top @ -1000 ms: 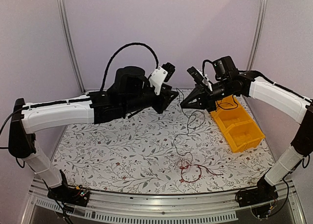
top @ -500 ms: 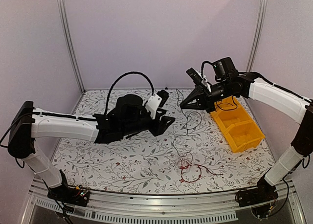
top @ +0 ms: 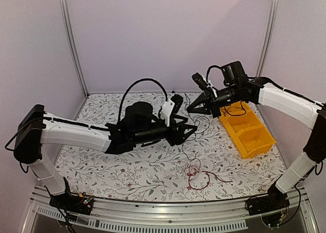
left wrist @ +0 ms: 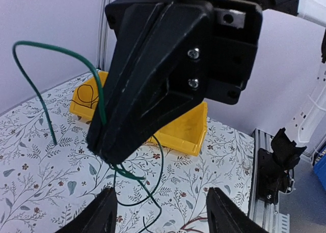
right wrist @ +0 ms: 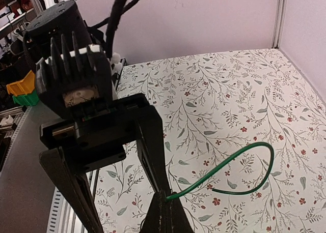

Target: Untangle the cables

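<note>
Up at 1 o'clock over the floral-print table mat (top: 127, 167), the right black two-finger gripper (top: 189, 109) is pinched tight on 1 thin green cable (right wrist: 239, 164). The left black two-finger gripper (top: 192, 128) sits at its 6 o'clock, fingers spread wide. 1 tangle of thin red cable (top: 196, 176) lies at 5 o'clock, and 1 yellow plastic 2-compartment bin (top: 257, 149) at 3.

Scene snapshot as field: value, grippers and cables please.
left gripper: open, pointed at the right gripper
right gripper: shut on thin green cable, held above the floral-print table
thin green cable: loops out of the pinch, hangs down
tangle of thin red cables: lying on table, near-centre, ungripped
yellow plastic bin: on table, right side
</note>
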You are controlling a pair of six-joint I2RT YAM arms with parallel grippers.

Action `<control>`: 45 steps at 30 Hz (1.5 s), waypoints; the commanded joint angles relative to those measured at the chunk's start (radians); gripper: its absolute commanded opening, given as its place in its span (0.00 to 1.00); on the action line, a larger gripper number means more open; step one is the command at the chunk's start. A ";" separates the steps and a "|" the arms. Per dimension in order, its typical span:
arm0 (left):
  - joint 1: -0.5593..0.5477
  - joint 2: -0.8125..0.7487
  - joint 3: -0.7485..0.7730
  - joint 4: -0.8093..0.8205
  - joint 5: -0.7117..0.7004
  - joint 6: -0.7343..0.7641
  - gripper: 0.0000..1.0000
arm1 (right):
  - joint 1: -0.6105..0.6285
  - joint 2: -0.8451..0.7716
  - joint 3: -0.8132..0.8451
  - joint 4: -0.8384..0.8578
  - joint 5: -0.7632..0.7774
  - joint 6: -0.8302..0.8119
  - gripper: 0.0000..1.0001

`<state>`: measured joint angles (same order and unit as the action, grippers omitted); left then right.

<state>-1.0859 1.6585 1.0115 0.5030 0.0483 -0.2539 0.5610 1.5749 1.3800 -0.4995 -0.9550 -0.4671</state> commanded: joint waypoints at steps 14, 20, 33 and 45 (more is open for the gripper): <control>0.001 0.199 0.156 -0.097 0.016 -0.144 0.02 | -0.023 -0.051 -0.018 0.042 0.109 0.013 0.00; -0.009 0.148 0.058 -0.074 0.023 -0.157 0.00 | -0.079 -0.065 -0.025 0.067 0.168 0.026 0.00; -0.028 -0.007 -0.071 -0.164 -0.097 -0.093 0.00 | -0.184 -0.074 -0.124 0.257 0.642 0.120 0.00; 0.011 -0.240 0.065 -0.314 -0.285 0.167 0.00 | -0.229 -0.026 -0.156 0.297 0.724 0.122 0.00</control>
<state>-1.0958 1.5105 0.9604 0.2390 -0.1658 -0.2241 0.3344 1.5200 1.2339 -0.2287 -0.2474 -0.3515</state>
